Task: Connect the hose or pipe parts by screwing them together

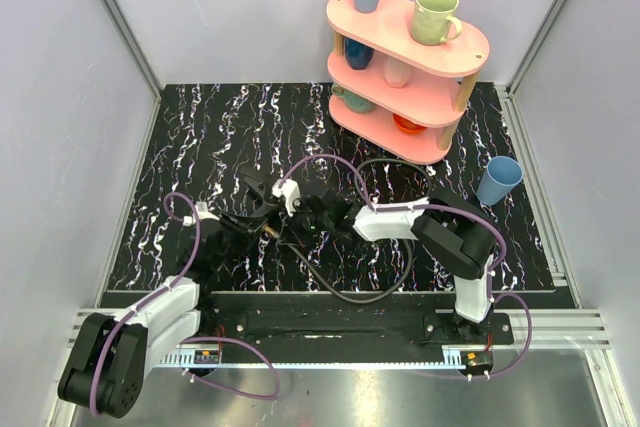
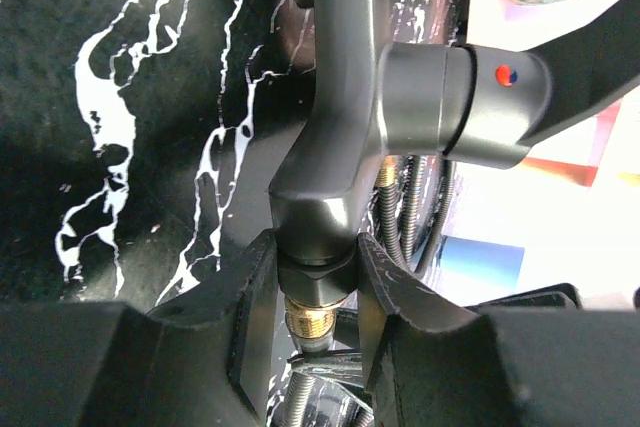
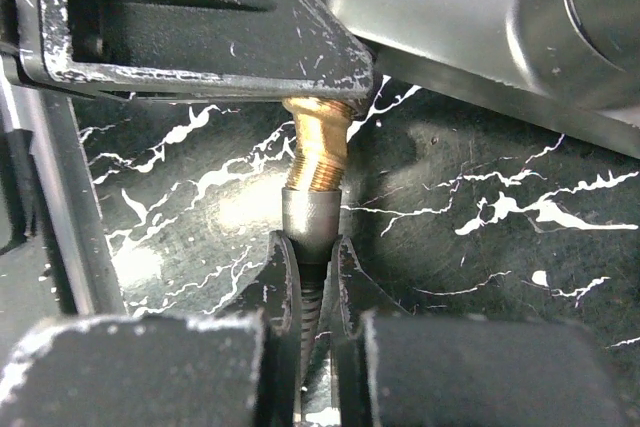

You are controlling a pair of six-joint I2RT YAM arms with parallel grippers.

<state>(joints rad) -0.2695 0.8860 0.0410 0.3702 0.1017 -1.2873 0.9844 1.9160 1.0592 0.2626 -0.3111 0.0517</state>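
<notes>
My left gripper (image 2: 315,269) is shut on the black hex nut at the base of a dark angular pipe part (image 2: 335,137) that carries a side handle with a red and blue dot. Brass thread (image 2: 312,319) sticks out below the nut. My right gripper (image 3: 311,259) is shut on a ribbed black hose (image 3: 313,299) just behind its grey ferrule (image 3: 310,215). The hose's brass threaded fitting (image 3: 318,147) tilts up against the left gripper's finger. In the top view both grippers (image 1: 262,209) (image 1: 316,211) meet at mid-table, and the hose (image 1: 392,282) loops toward the near edge.
A pink three-tier shelf (image 1: 452,97) with cups stands at the back right. A blue cup (image 1: 498,180) sits upright on the black marbled mat (image 1: 200,147) at the right. Purple cables (image 1: 335,162) arch over both arms.
</notes>
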